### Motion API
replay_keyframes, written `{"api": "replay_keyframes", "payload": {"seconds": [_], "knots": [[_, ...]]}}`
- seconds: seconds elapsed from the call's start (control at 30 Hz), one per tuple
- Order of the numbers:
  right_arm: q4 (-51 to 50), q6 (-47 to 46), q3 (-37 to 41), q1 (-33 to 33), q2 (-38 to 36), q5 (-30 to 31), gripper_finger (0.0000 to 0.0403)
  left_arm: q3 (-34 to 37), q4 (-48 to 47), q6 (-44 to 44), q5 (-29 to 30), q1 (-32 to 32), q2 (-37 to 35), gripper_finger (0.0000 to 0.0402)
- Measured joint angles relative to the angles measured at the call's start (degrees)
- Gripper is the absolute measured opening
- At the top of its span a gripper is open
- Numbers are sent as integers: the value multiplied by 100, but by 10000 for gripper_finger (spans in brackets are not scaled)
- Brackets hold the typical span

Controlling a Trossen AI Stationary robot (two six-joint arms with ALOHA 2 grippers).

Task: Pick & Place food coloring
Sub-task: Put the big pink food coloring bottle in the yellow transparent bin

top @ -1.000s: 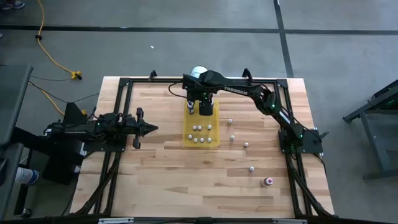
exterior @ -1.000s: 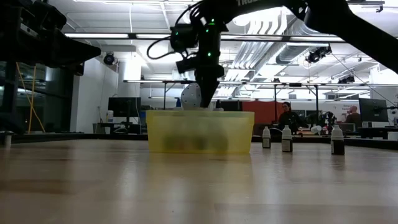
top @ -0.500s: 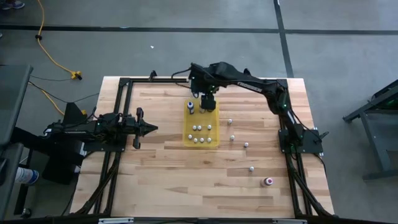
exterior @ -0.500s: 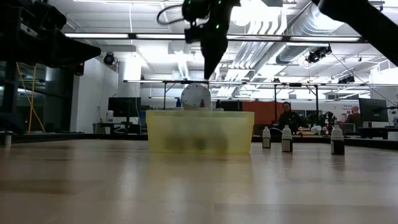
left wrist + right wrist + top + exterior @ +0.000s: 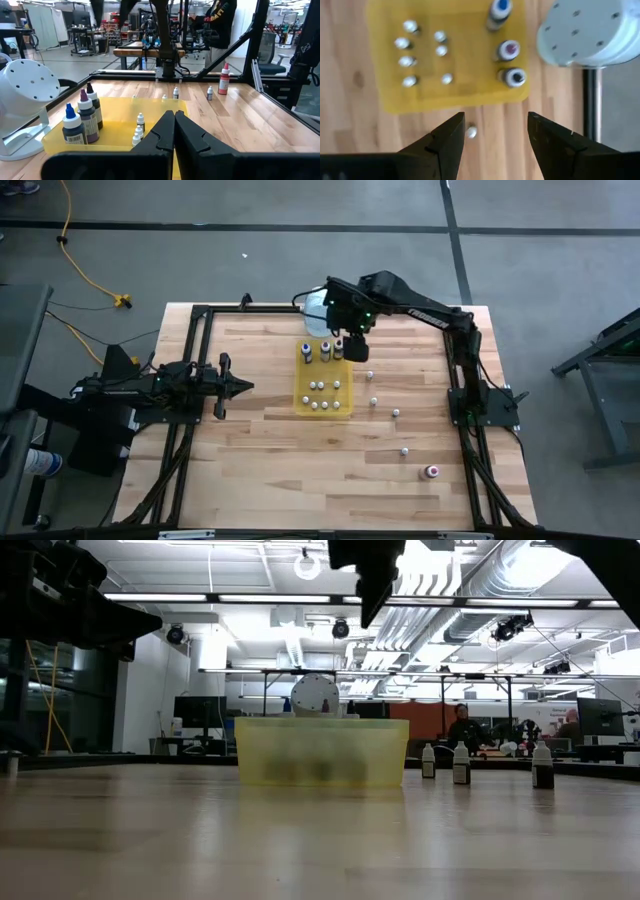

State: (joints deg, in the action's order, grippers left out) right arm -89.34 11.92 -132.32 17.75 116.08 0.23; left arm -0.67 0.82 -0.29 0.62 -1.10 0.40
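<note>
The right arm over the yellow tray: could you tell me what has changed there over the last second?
The right tool has lifted out of the yellow tray and swung toward the right, jaws open and empty. Three tall bottles now stand uncovered at the tray's far end. The small bottles in the tray, the loose bottles on the table and the left tool stayed put.

Grey floor (image 5: 300,265) with a yellow cable (image 5: 85,265); behind, a bright workshop with ceiling ducts (image 5: 440,580) and desks
</note>
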Motion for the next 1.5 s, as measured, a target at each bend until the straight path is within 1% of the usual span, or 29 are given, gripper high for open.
{"api": "replay_keyframes", "payload": {"seconds": [0.1, 0.2, 0.27, 0.5, 0.67, 0.83, 1.1, 1.3, 1.5], "knots": [[-49, 63, 61, -123, -165, -108, 204, 0, 0, 2, 0, 2, -1, 0], [109, 225, 581, -270, -570, -394, 204, 0, 0, 2, 0, 1, -2, 0], [302, 334, 1178, -359, -938, -534, 204, 0, 0, 1, 0, 1, 0, 0], [1424, 455, 3684, -639, -2564, -459, 204, 0, 0, 2, -2, 0, 0, 0], [1640, 62, 4856, -905, -3657, -451, 204, 0, 0, 2, -1, 1, -1, 0], [1543, -439, 5569, -1314, -4683, -322, 204, 0, 0, 1, -1, 2, -1, 0], [1270, -1428, 6607, -2286, -5818, -402, 205, 0, 0, 2, -2, 0, 0, 0], [1245, -2135, 7206, -3099, -6318, -537, 204, 0, 0, 0, 0, 2, 0, 0], [1299, -2249, 7545, -4021, -6406, -809, 204, 0, 0, 2, 0, 2, 0, 0]]}}
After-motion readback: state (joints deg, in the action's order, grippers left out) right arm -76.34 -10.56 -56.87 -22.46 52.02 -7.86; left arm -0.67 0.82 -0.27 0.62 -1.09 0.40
